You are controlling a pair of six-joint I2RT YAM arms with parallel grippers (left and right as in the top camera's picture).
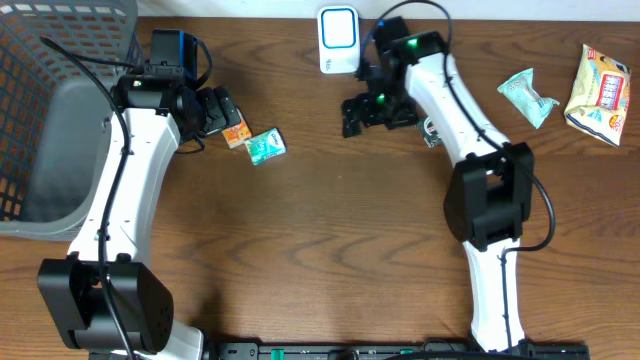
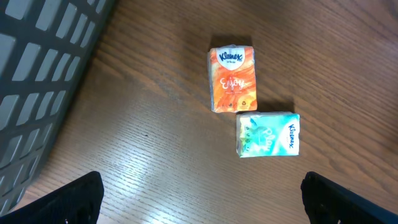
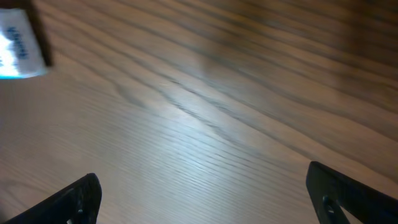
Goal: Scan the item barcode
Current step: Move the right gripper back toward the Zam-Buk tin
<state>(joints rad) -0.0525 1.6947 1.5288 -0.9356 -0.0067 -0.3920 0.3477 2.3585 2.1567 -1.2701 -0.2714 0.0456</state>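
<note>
An orange Kleenex tissue pack (image 2: 232, 79) lies flat on the wooden table, and a teal tissue pack (image 2: 268, 134) touches its lower right corner. In the overhead view the orange pack (image 1: 236, 137) and the teal pack (image 1: 265, 146) sit just right of my left gripper (image 1: 215, 112). That gripper (image 2: 202, 199) hovers open, short of both packs, with nothing between its fingers. A white barcode scanner with a blue screen (image 1: 339, 40) stands at the back centre. My right gripper (image 1: 360, 110) is open just below the scanner, and in its wrist view the gripper (image 3: 202, 196) has only bare wood under it.
A grey mesh basket (image 1: 40, 110) fills the left edge and shows in the left wrist view as the basket (image 2: 37, 74). A teal snack bag (image 1: 527, 96) and a yellow snack bag (image 1: 598, 82) lie at the far right. A white label edge (image 3: 15, 43) shows at the top left.
</note>
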